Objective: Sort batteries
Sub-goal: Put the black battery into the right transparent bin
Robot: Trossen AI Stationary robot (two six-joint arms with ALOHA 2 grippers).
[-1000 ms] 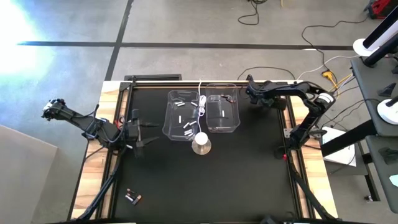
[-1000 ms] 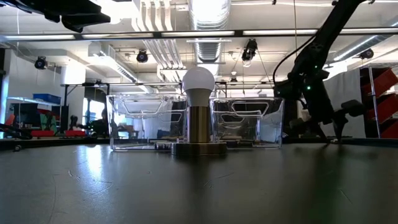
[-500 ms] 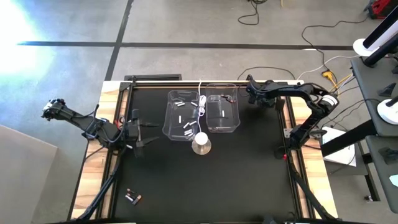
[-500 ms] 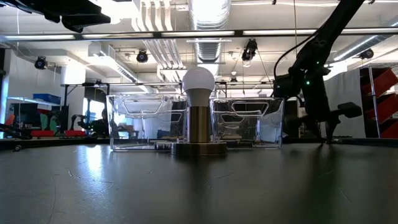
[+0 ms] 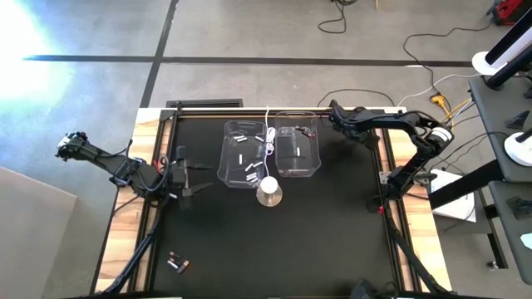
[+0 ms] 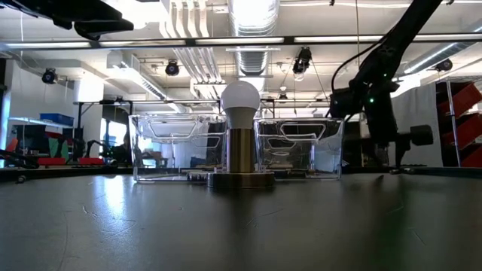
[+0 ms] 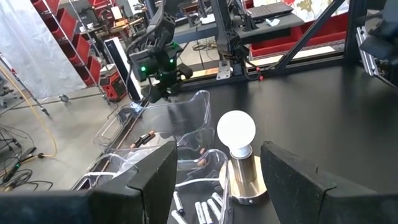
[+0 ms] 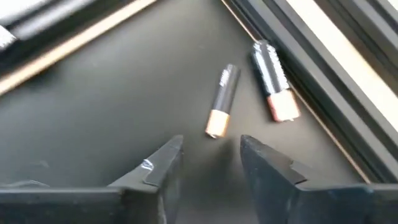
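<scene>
Two dark batteries with copper ends, one (image 8: 222,99) and the other (image 8: 273,81), lie on the black mat beside the table's rail. My right gripper (image 8: 211,158) hovers open just short of them, at the table's far right corner (image 5: 335,110). Silvery batteries (image 5: 249,162) lie in the left clear bin (image 5: 224,158). Dark ones (image 7: 143,138) lie in the right clear bin (image 5: 318,154). Three more batteries (image 5: 176,263) rest on the mat near the near left corner. My left gripper (image 5: 189,176) waits open at the left side, left of the bins.
A white bulb on a round metal base (image 5: 268,193) stands just in front of the bins, with a white cable (image 5: 269,137) running between them to the far edge. The metal rail (image 8: 323,68) runs close behind the two batteries. The middle and near mat (image 5: 283,249) is bare.
My right gripper has edged slightly toward the far edge and tipped from a slant to point more steeply down. The batteries and bins have stayed in place.
</scene>
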